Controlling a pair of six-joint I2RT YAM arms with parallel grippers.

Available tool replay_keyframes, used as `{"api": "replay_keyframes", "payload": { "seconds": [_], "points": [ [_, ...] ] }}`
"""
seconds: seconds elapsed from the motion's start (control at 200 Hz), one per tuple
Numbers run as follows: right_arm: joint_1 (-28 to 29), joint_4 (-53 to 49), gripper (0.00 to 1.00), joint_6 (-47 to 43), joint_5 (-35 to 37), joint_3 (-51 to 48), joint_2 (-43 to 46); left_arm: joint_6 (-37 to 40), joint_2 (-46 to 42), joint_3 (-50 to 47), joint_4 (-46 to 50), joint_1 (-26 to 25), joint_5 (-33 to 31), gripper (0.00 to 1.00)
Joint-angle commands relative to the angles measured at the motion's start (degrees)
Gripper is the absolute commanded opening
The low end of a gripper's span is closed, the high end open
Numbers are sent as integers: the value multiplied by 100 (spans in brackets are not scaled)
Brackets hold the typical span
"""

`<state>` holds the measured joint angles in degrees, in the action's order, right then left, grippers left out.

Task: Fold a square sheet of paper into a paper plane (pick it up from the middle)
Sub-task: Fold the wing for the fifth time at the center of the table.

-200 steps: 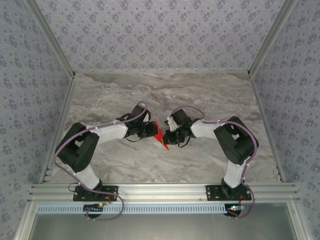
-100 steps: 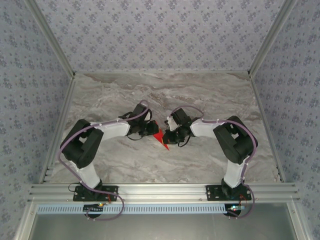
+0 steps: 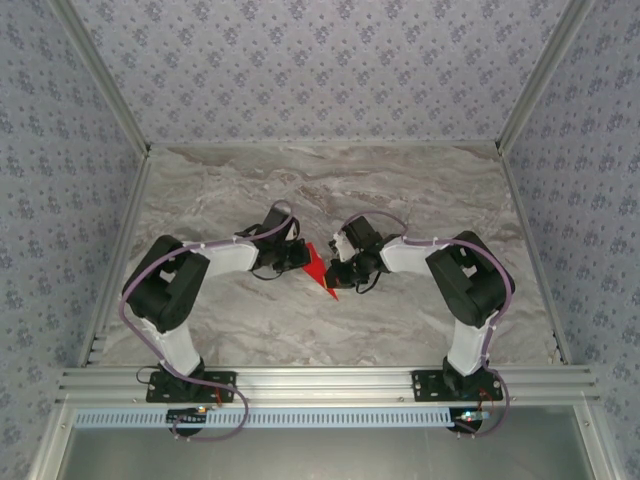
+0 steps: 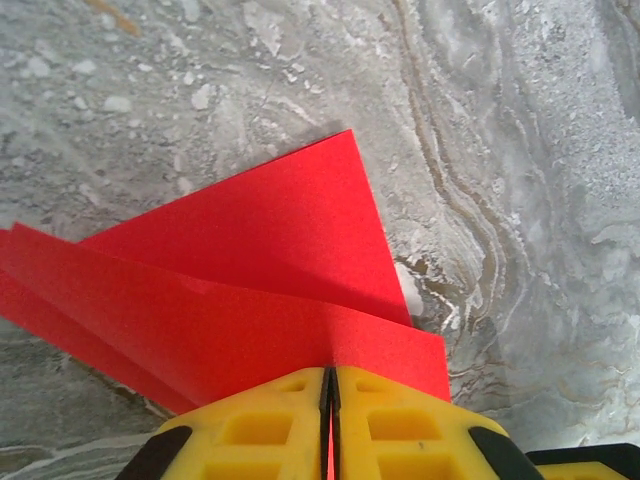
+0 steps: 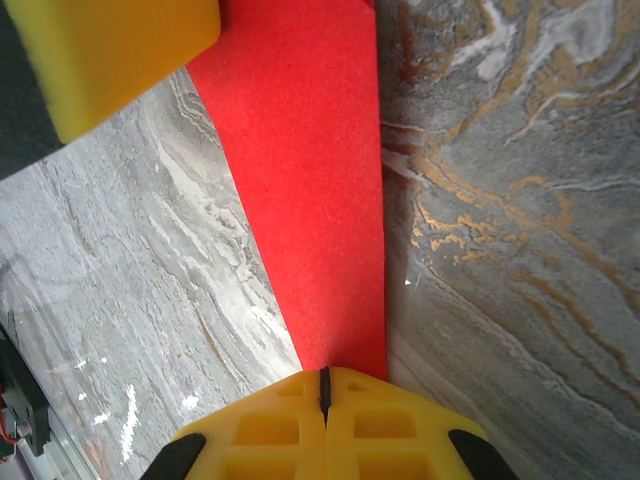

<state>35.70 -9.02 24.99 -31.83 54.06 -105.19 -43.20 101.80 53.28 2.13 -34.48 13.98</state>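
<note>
The folded red paper is at the tips of the slightly open left claw and clamped in the right claw, lying between them over the tabletop.

1. Text, labels, brands, numbers, signs: none legible in any view.
</note>
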Motion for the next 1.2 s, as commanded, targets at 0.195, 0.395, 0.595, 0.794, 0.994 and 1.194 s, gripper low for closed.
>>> {"api": "replay_keyframes", "payload": {
  "seconds": [0.195,0.395,0.595,0.794,0.994,1.194],
  "points": [
    [35,-583,0,-133,705,-202,-565,-110,130,-132,-80,54,-169,11],
    [42,-646,0,-130,760,-194,-625,-140,130,-231,-98,90,-235,11],
    [42,-742,0,-153,793,-182,-691,-185,130,-413,-186,149,-280,11],
    [38,-975,0,-196,970,-192,-762,-219,34,-696,-352,292,-311,11],
    [35,-1091,0,-212,1091,-212,-819,-165,-229,-941,-370,577,-383,11],
    [50,-1109,0,-213,1103,-179,-829,59,-613,-968,-70,970,-497,11]
  ]
}}
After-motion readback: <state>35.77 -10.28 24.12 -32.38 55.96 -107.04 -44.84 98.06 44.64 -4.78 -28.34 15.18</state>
